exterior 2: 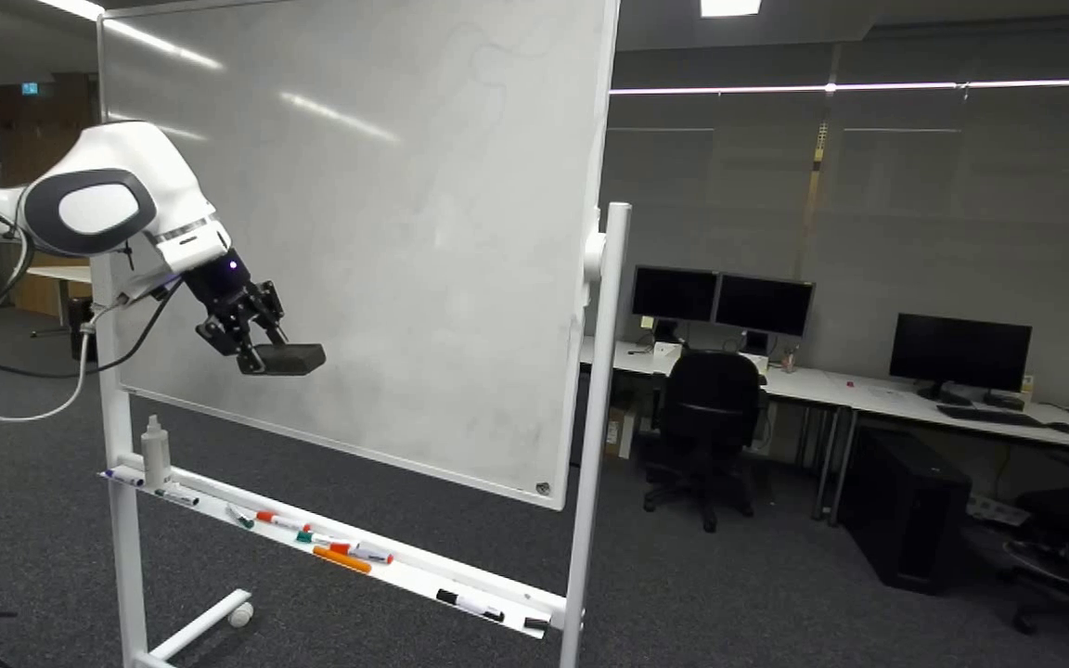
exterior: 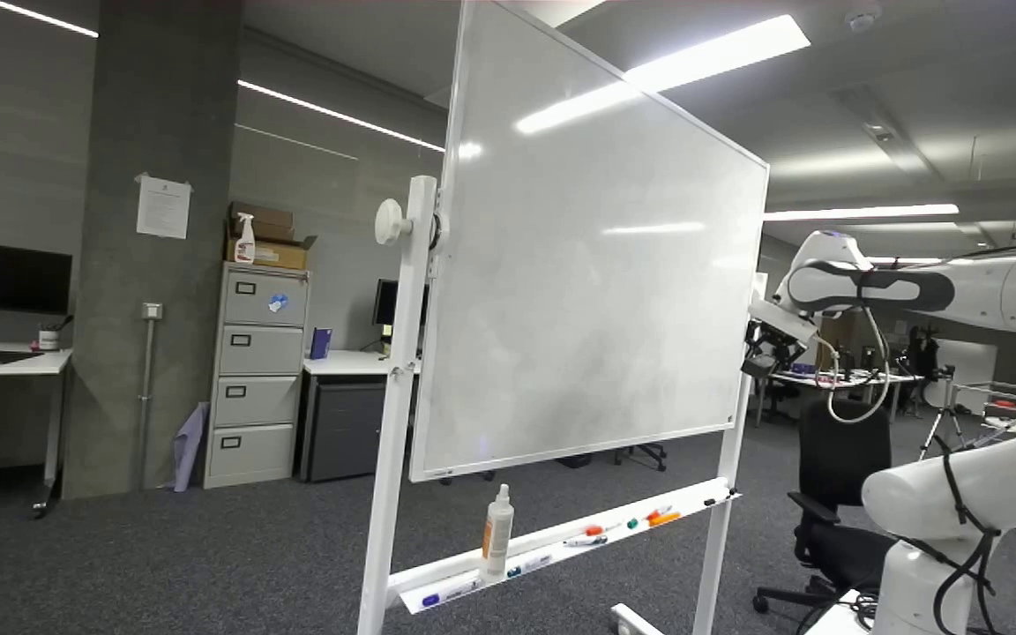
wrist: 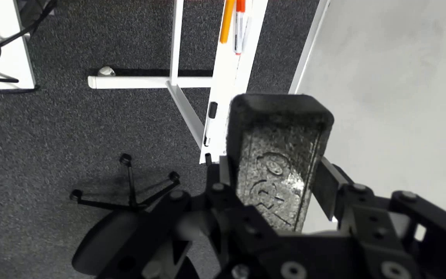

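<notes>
My gripper [wrist: 275, 176] is shut on a dark block-shaped eraser [wrist: 281, 155], with a pad on either long side and its worn, embossed face towards the wrist camera. In an exterior view the eraser [exterior 2: 293, 360] sticks out beyond the fingertips of the gripper [exterior 2: 265, 351], in front of the lower half of a whiteboard [exterior 2: 423, 250]. From elsewhere, the eraser [exterior: 758, 364] appears by the board's right edge. The whiteboard [wrist: 393, 89] fills the right side of the wrist view; whether the eraser touches it I cannot tell. Faint grey smudges mark the board.
Below the board runs a white tray [exterior 2: 409, 571] with several markers, an orange marker [exterior 2: 341, 558] and a spray bottle [exterior 2: 156, 452]. White posts [exterior: 398, 379] carry the board. An office chair [exterior: 843, 476] stands near the arm's base. Cables [exterior: 967, 547] hang round the arm.
</notes>
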`<state>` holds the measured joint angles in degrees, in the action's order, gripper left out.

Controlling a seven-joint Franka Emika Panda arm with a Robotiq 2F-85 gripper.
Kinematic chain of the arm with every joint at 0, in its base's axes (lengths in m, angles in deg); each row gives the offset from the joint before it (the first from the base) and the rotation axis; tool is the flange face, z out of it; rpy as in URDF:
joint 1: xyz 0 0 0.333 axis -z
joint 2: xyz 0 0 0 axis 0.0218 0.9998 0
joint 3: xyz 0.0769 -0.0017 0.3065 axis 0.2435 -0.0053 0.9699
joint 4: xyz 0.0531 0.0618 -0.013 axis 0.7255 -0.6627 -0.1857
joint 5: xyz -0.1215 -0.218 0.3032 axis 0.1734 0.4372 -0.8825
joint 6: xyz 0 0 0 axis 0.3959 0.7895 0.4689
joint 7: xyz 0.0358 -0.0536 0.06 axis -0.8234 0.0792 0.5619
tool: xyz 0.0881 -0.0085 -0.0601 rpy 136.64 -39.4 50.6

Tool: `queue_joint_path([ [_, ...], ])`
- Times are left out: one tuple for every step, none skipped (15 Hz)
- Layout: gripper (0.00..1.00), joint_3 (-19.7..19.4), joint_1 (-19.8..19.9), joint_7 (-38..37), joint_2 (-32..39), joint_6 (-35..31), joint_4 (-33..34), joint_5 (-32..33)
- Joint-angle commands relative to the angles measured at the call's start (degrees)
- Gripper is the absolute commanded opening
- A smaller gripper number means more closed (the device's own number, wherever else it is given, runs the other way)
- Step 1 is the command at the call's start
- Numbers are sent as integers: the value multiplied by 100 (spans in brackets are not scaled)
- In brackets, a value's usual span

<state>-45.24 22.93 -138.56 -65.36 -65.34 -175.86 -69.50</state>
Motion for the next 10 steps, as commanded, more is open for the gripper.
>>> queue_joint_path([
  [31, -79, 187, -541, 286, -580, -157, 154],
  [31, -95, -18, -375, 132, -268, -139, 126],
  [56, -105, -5, -398, 186, -306, -160, 134],
  [56, -105, -17, -397, 208, -305, -160, 134],
  [56, -103, -31, -396, 211, -305, -159, 132],
  [56, -101, -44, -394, 205, -304, -159, 130],
  [56, -100, -50, -393, 189, -302, -159, 128],
  [56, -99, -51, -392, 175, -301, -159, 128],
  [56, -99, -51, -392, 174, -301, -159, 128],
  [56, -99, -51, -392, 175, -301, -159, 128],
])
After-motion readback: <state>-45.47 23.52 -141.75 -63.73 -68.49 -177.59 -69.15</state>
